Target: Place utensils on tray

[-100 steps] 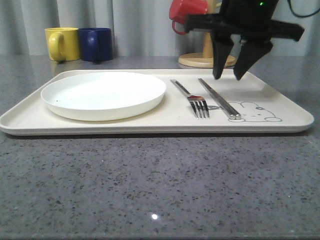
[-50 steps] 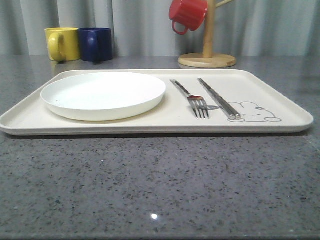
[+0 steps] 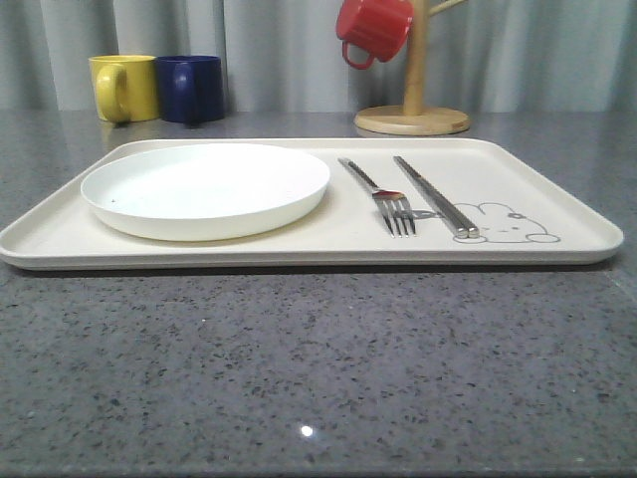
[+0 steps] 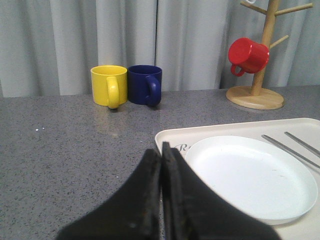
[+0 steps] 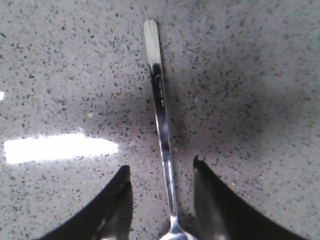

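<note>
Spoon [image 5: 161, 120]: flat on grey speckled bench [image 5: 260, 75], handle running between right gripper [image 5: 162, 200] jaws, which are spread, not touching it
Fork [image 3: 383, 194] & chopsticks [image 3: 435, 195]: side by side on tray [image 3: 557, 204], right of white plate [image 3: 206, 186]
Left gripper [image 4: 161, 200]: jaws pressed together, nothing in them, near tray corner
Mugs: yellow [image 3: 123, 87] & blue [image 3: 192, 88] behind tray

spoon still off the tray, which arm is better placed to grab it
Right. Its open pincer straddles the slim silver metal spoon's handle on the grey speckled table. The left pincer is shut beside the round white plate.
</note>
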`<state>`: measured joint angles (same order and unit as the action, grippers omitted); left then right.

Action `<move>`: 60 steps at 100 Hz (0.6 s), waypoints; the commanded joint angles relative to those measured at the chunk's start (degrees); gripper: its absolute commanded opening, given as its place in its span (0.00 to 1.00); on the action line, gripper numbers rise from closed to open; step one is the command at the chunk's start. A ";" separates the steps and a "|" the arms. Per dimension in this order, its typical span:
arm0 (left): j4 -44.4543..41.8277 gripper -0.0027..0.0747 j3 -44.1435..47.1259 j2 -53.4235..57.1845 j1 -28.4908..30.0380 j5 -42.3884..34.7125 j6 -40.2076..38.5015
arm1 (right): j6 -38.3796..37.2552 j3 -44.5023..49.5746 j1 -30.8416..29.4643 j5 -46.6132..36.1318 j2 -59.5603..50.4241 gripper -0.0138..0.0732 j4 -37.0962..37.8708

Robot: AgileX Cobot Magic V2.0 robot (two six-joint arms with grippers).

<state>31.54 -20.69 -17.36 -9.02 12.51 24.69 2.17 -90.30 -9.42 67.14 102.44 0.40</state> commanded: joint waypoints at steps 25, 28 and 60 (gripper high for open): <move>0.55 0.01 -1.57 -0.38 -0.53 -4.04 0.05 | 1.98 -1.70 -0.45 -0.37 1.35 0.52 0.17; 0.55 0.01 -1.57 -0.38 -0.53 -4.04 0.05 | 1.98 -1.70 -0.45 -0.30 1.65 0.52 0.17; 0.55 0.01 -1.57 -0.38 -0.53 -4.04 0.05 | 2.02 -1.70 -0.96 -0.35 2.58 0.52 0.17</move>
<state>31.54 -20.69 -17.36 -9.02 12.51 24.69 3.55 -90.30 -9.71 67.14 107.89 0.00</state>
